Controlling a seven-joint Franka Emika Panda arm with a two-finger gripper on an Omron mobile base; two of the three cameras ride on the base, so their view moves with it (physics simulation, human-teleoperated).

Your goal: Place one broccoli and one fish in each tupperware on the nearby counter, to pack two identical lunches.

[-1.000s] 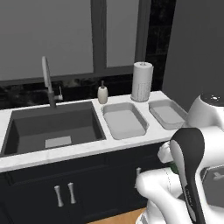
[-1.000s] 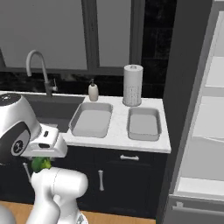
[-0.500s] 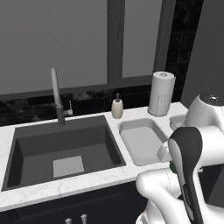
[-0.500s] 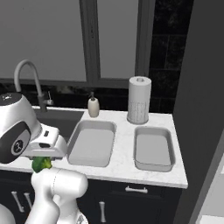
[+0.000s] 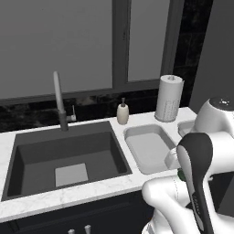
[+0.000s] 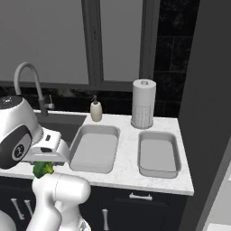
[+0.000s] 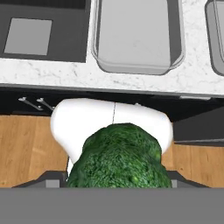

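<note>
1. Writing: none legible anywhere; paper towel roll (image 6: pixel 143 103) has a faint dot/grid print, soap bottle (image 6: pixel 95 110) carries no label that can be read.
2. Landmark = sink (image 5: pixel 64 157), dark basin w/ grey faucet (image 5: pixel 58 100) behind it.
3. Tupperware: near tray (image 6: pixel 94 148) sits on counter (image 6: pixel 128 149) just beside sink's right edge; far tray (image 6: pixel 158 154) further right of sink, apart from the first w/ a strip of marble between. Both look bare inside.
4. Orientation: each tray's long axis runs front-to-back, parallel to sink's side wall, short ends toward window and toward cabinet fronts.
5. Broccoli (image 7: pixel 119 159): held up close at the gripper (image 7: pixel 118 181), florets facing hand cam; off the counter, in the air above counter height, short of the counter's front edge. Right base view shows it as a green lump (image 6: pixel 43 169) under the white wrist, in front of sink's front right corner.
6. Fingers: pinching broccoli as far as hand view shows; tips themselves hidden by the florets, so exact contact can't be told.
7. View diffs: hand view gives wood floor (image 7: pixel 26 144) and cabinet handles (image 7: pixel 33 103) below sink; left base view gives whole sink basin but arm covers most of far tray; right base view gives both trays in full.
8. Towel roll upright behind trays, right of sink; soap bottle at sink's back right corner.
</note>
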